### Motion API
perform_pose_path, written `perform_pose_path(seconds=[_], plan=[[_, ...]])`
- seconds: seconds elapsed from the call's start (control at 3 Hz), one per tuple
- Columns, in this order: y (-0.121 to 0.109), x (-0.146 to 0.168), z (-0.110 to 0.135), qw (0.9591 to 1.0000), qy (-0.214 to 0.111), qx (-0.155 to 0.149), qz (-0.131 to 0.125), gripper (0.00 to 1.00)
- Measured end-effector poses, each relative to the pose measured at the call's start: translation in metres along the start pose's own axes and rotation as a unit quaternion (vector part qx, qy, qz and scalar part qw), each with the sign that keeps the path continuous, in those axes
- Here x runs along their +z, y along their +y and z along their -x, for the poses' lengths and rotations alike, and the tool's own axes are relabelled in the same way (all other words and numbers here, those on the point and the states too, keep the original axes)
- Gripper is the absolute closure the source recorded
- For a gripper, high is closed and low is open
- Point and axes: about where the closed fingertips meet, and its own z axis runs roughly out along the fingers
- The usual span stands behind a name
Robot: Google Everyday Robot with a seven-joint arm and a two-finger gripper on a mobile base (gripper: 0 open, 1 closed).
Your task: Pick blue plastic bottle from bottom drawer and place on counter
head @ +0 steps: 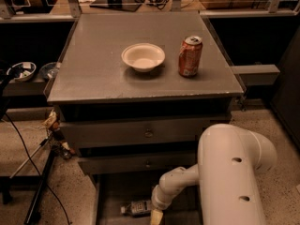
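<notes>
Bottle [137, 207] laid on its side in the open bottom drawer [104, 198], gripper [156, 217] seen low in the drawer just beside it, grip state cannot be told, empty bowl [143, 56] and soda can [190, 56] set on the counter [98, 64]

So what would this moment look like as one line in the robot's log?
stage: reach | gripper: low in bottom drawer, beside blue plastic bottle | bottle: lying in drawer | counter: bowl, orange can
</notes>
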Motion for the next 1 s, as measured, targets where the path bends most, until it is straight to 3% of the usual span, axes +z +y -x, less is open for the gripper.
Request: perform_pose_path(seconds=[0.33, 0.67, 1.0], plan=[[-0.002, 0.003, -0.002, 1.0, -0.002, 0.003, -0.003, 0.0], [-0.023, 0.028, 0.011, 0.9997, -0.022, -0.003, -0.008, 0.0], [-0.026, 0.028, 0.011, 0.9997, -0.023, -0.002, -0.009, 0.0]])
